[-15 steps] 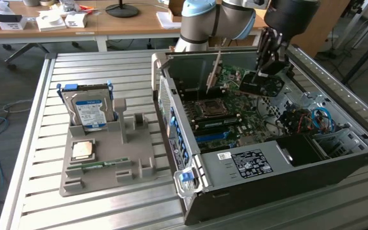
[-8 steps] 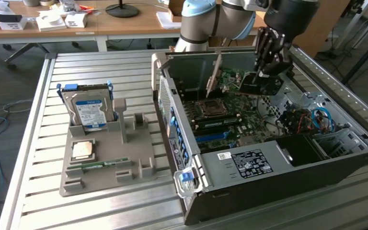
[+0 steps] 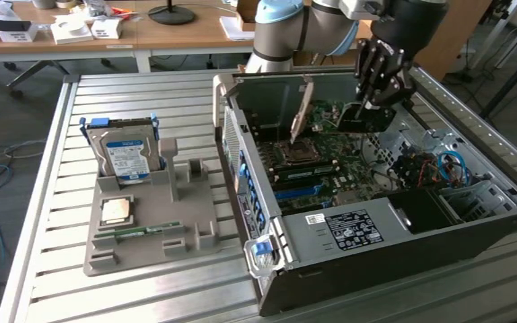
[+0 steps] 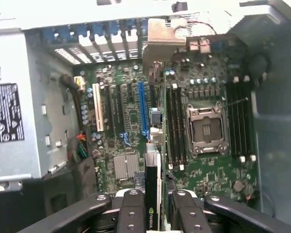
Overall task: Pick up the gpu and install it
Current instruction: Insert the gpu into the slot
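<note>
My gripper point(image 3: 373, 106) hangs over the open computer case point(image 3: 420, 222), shut on the gpu point(image 3: 366, 121), a flat black card held above the green motherboard point(image 3: 330, 151). In the wrist view the gpu point(image 4: 153, 194) stands edge-on between my two black fingers point(image 4: 131, 213), its NVIDIA label showing. It is a little above the board, roughly in line with the long blue slot point(image 4: 143, 109). Beside that slot are a white slot point(image 4: 96, 109) and the empty processor socket point(image 4: 206, 128).
A grey holder tray point(image 3: 151, 222) lies on the slatted table at the exterior view's left, with a blue-labelled hard drive point(image 3: 126, 158), a square chip point(image 3: 116, 210) and a green memory stick point(image 3: 137, 232). The gpu's tan metal end bracket hangs over the case. Cables point(image 3: 438, 168) crowd its right.
</note>
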You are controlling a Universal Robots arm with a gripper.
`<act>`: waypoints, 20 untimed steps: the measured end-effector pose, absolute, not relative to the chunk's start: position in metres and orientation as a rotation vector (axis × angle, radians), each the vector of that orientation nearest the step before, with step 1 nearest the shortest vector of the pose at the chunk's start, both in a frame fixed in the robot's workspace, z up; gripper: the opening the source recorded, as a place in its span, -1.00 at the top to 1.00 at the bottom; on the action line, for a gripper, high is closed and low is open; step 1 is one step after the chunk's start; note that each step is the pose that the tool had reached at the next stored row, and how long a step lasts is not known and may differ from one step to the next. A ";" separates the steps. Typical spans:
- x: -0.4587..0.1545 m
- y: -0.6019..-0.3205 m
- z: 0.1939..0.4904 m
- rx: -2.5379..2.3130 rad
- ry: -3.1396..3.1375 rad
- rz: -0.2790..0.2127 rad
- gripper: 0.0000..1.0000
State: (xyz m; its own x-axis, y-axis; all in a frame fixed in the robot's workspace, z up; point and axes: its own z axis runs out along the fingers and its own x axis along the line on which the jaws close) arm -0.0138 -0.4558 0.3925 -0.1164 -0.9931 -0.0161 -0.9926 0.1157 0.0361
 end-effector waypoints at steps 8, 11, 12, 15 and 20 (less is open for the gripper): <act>-0.014 -0.456 0.392 2.192 -2.229 -0.057 0.48; -0.014 -0.456 0.391 2.203 -2.218 -0.056 0.48; -0.014 -0.456 0.390 2.205 -2.216 -0.056 0.48; -0.015 -0.456 0.390 2.207 -2.213 -0.056 0.48; -0.015 -0.456 0.390 2.207 -2.213 -0.056 0.48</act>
State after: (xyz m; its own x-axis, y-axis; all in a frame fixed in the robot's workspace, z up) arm -0.0146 -0.4555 0.3895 -0.0030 -0.9999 -0.0148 -0.9993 0.0024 0.0361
